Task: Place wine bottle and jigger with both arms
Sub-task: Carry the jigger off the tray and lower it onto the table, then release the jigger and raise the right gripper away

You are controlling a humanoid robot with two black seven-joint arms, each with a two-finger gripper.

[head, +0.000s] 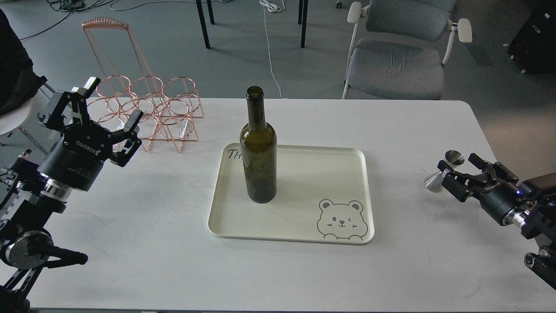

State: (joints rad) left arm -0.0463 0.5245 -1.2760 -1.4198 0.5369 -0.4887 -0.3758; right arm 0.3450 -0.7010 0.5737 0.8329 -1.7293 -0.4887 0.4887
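Observation:
The dark green wine bottle [259,161] stands upright on the left part of the cream tray [365,191] at the table's middle. The small silver jigger [438,176] stands on the white table right of the tray. My right gripper [459,167] is open just to the right of it, and one fingertip overlaps the jigger's waist; I cannot tell if it touches. My left gripper [110,115] is open and empty above the table's left side, well left of the bottle.
A copper wire bottle rack [150,111] stands at the back left, right behind my left gripper. A bear drawing marks the tray's front right corner. A grey chair [397,61] stands beyond the table's far edge.

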